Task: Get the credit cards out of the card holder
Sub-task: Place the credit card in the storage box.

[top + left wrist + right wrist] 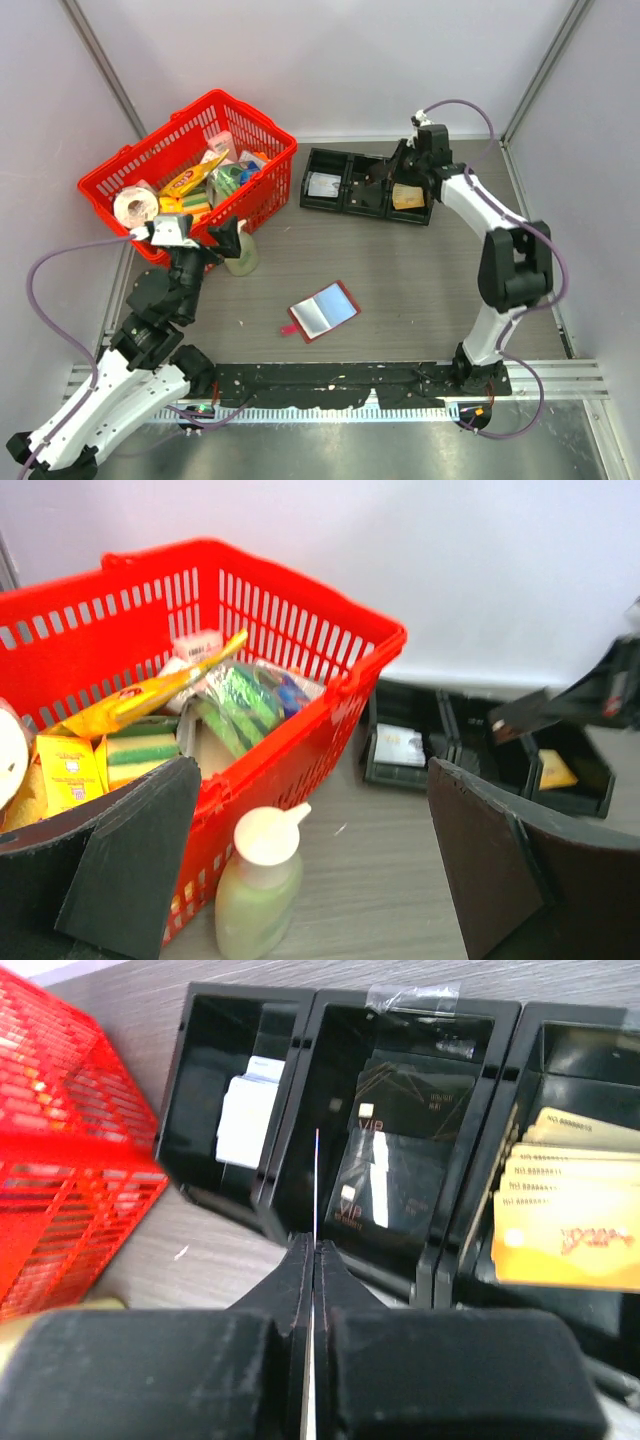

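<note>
Right gripper pinches a credit card edge-on above the black tray's middle compartment. Left gripper gapes empty by the basket. Card holder lies open on the table. We risk the card tipping onto a tray wall on release.

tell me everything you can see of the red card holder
The card holder is a small dark red, leather-like wallet lying open and flat on the table, near its front middle. Its inside faces up: a shiny pale blue-grey sleeve with a red border. A small red tab sticks out at its near left corner. It lies askew; only the table touches it.
</note>
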`<act>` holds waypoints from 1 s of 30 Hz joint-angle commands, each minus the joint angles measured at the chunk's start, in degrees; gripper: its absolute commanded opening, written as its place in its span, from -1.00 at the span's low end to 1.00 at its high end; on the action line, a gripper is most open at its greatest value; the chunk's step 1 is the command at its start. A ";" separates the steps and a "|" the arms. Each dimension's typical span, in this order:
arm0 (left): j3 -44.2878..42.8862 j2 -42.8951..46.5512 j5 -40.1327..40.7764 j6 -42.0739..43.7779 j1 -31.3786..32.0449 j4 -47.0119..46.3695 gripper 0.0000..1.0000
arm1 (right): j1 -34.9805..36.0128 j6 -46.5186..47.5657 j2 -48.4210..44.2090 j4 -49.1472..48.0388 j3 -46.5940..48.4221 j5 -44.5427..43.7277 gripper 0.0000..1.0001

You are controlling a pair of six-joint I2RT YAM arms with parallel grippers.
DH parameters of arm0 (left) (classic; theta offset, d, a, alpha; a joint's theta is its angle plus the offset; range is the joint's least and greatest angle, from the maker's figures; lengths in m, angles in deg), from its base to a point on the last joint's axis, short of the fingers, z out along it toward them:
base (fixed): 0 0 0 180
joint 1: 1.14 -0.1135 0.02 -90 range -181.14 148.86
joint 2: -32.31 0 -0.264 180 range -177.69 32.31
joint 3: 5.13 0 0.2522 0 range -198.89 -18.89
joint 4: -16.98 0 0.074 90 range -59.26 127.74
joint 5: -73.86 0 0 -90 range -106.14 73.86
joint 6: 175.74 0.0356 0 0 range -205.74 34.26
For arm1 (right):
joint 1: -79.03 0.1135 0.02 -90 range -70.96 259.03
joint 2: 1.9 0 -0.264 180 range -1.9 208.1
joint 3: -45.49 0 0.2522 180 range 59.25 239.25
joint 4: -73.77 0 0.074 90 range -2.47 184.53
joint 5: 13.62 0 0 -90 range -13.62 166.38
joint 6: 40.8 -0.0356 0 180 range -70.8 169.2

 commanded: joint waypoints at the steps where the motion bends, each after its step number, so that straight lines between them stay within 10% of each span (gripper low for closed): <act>1: 0.14 2.32 2.87 0.85 -0.44 -8.06 0.99 | 0.38 -5.23 9.16 -2.19 8.77 0.23 -0.98; 11: 0.93 5.04 1.99 -1.34 -4.65 -7.71 0.99 | 2.40 -9.80 19.82 -1.66 16.44 0.85 -0.86; 17: -0.21 5.13 2.78 -5.03 -6.50 -5.34 0.99 | 2.23 -7.70 19.04 3.60 16.27 -5.82 -0.03; 21: -0.65 5.83 4.10 -6.00 -7.03 -4.20 0.99 | 2.32 -5.59 12.46 4.49 12.15 -12.93 0.47; 30: -1.97 8.82 5.33 -9.96 -9.22 -0.59 0.99 | 1.09 -0.14 -16.45 3.96 -4.20 -28.76 0.81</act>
